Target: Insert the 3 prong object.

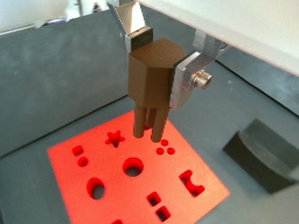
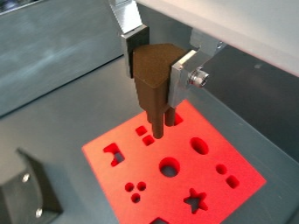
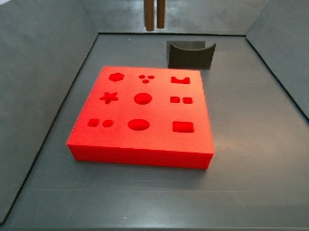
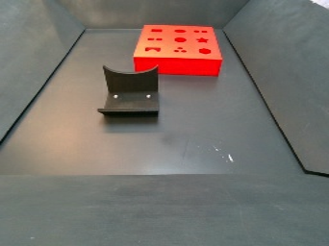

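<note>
Seen in a side view from left to right: dark grey bench (image 3: pixel 49 153), matte and bare; then the red board (image 3: pixel 145 115), a flat thick slab, smooth, cut with star, round, square and small triple-dot sockets; then, farther back and right, the dark grey curved block (image 3: pixel 190 53), standing apart from the board.

Held high above the board's far edge: the 3 prong object (image 1: pixel 156 87), a brown, wood-coloured piece, blocky on top and narrowing into slim parallel prongs. Only the prong tips (image 3: pixel 156 14) show in that side view, hanging down from the upper edge.

Gripper (image 2: pixel 152 66) directly over the board, jaws closed onto the piece's blocky upper part, flat silver plates pressed to either side. Long axis upright, prongs pointing straight down, clear of the surface, not touching.

The relation that matters: prong tips in a wrist view hovering just beside the triple-dot socket (image 1: pixel 165 147). Likely still needing a small sideways correction and a matching twist before going straight down.
</note>
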Motion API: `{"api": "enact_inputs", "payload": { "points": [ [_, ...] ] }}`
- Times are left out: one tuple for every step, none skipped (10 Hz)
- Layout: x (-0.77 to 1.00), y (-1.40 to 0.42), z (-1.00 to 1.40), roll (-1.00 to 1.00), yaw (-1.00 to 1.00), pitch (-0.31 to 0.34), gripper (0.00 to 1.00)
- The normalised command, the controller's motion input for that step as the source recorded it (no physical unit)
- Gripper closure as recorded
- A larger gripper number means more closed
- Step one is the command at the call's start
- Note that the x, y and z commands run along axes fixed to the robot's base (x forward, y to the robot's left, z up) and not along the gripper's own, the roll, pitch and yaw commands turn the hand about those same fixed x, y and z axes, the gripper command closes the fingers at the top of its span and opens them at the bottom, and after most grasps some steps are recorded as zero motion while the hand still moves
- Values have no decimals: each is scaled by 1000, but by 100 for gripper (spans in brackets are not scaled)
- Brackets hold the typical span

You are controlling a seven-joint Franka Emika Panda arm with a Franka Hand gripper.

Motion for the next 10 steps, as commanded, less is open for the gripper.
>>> {"api": "enact_inputs", "payload": {
  "points": [
    [0, 220, -323, 20, 851, -1, 100],
    [0, 171, -243, 47, 900, 0, 100],
    [0, 114, -120, 104, 920, 0, 100],
    [0, 86, -74, 144, 903, 0, 100],
    [0, 177, -74, 151, 823, 0, 100],
    [0, 323, 0, 184, 677, 19, 100],
    [29, 351, 0, 309, 503, 117, 100],
    [0, 491, -474, 216, 329, 119, 100],
    [0, 271, -674, 139, 0, 151, 100],
    [14, 240, -560, 169, -163, 219, 100]
  ]
}}
